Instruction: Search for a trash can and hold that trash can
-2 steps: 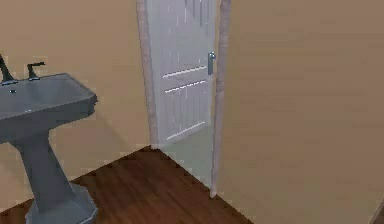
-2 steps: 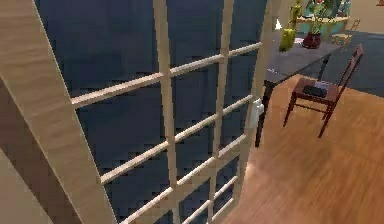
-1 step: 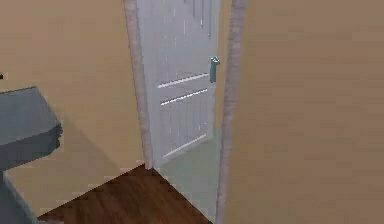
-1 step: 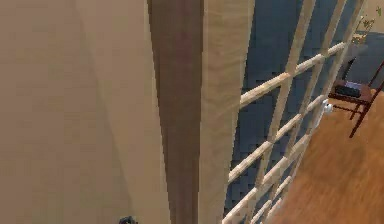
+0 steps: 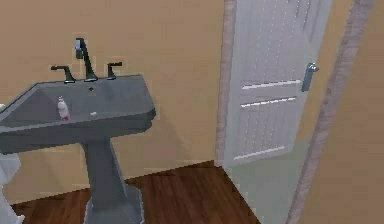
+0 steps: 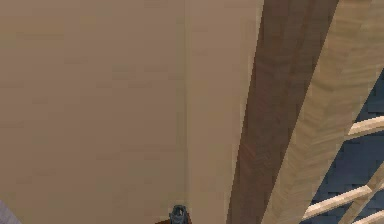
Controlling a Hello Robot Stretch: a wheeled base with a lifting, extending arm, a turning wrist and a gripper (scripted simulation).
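A small dark grey piece, which I take for the tip of my gripper (image 6: 180,213), pokes up at the arm side view's bottom edge, close against a plain tan wall (image 6: 100,100). Its far end is too small to make out, so I cannot tell whether it holds anything. Ahead, a grey pedestal sink (image 5: 85,110) stands against the wall on the forward view's left, with a dark faucet (image 5: 84,58) and a small pink-and-white bottle (image 5: 63,106) in its basin.
A white panelled door (image 5: 270,80) with a metal handle (image 5: 310,74) stands ajar on the forward view's right, within a brown frame (image 5: 335,120). Dark wood floor (image 5: 190,195) lies between sink and door. A white fixture (image 5: 8,165) sits at the left edge. A strip of dark wood floor and a light wooden slatted frame (image 6: 285,100) cross the arm side view.
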